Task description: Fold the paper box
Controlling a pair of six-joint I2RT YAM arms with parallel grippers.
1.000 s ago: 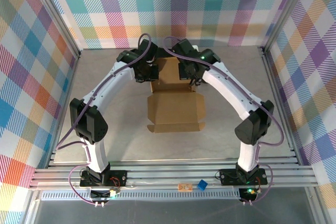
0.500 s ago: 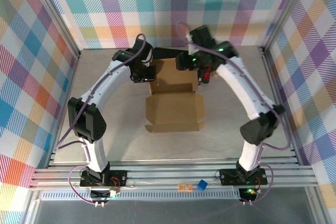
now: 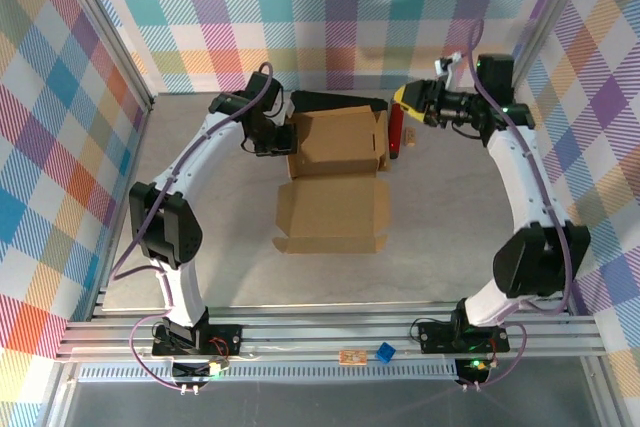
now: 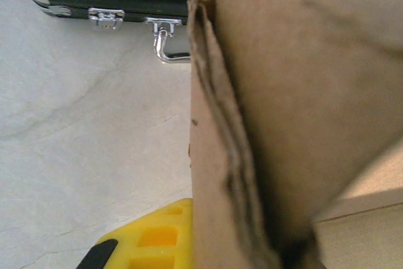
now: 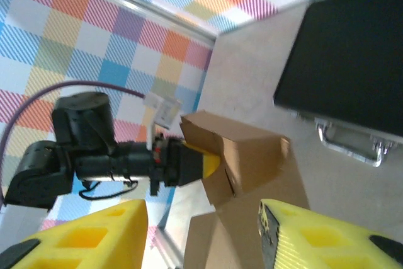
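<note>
Paper box (image 3: 330, 202) lies in the middle of the table (image 3: 440, 257), its near lid flat and its far half stood up before the black case (image 3: 335, 100). The left tool (image 3: 283, 139) is clamped on the raised left wall, apparently to keep it upright. The right tool (image 5: 201, 225) hovers beside the right wall, fingers apart and empty, probably ready to take that side.
</note>
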